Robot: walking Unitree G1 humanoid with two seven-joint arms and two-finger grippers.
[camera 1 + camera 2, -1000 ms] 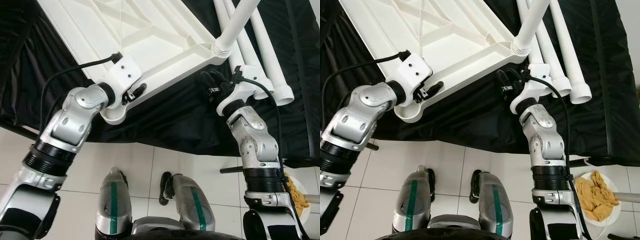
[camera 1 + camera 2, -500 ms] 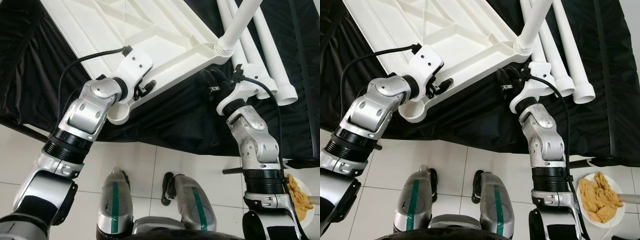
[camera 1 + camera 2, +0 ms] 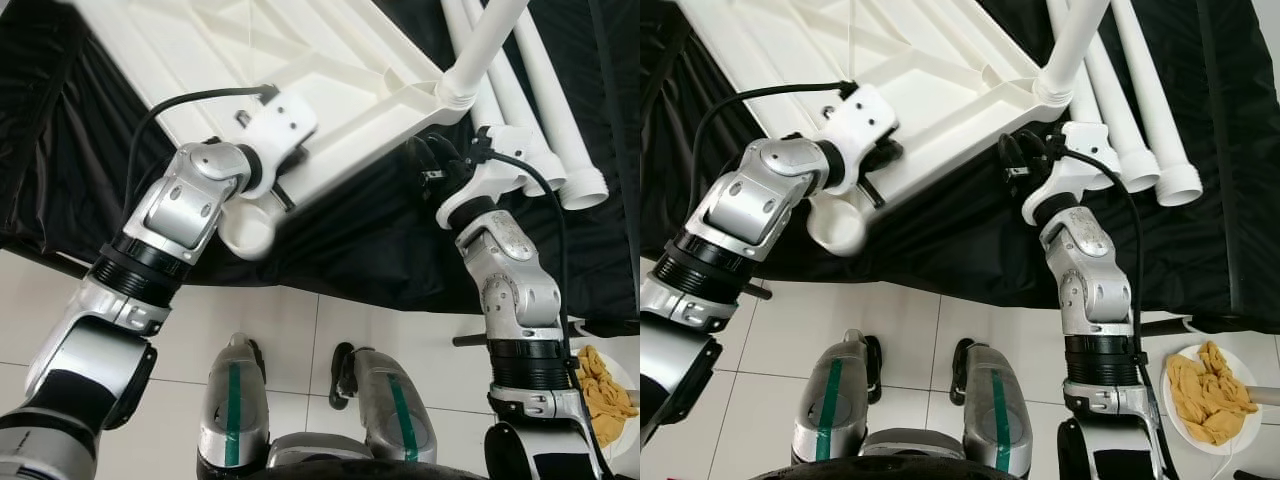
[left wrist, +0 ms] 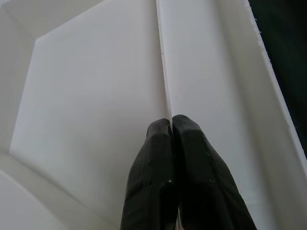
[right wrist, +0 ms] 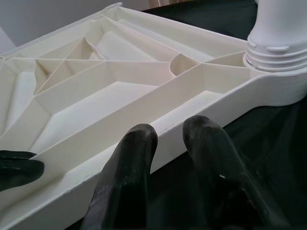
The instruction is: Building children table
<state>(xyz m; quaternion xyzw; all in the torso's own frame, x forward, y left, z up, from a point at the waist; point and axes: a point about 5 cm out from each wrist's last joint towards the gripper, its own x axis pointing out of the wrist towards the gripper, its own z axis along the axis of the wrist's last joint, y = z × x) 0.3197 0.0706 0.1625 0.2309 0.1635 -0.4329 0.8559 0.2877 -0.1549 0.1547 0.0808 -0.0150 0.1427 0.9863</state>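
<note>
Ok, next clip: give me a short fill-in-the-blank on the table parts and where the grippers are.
1. The white tabletop lies underside up on a ____ cloth.
2. The left gripper has its jaws shut on a thin ____ of the tabletop.
3. One table leg stands in a corner socket; ____ loose legs lie beside it.
4. The right gripper sits by the tabletop's edge with jaws ____.

Missing: black; rib; three; open

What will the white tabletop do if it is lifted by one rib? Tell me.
The tabletop probably stays stiff: its underside is braced by moulded ribs. It looks hollow plastic, so likely light for its size. With one leg already screwed in, it may tip toward that corner. The left tool pinches a thin rib, which could slip.
</note>
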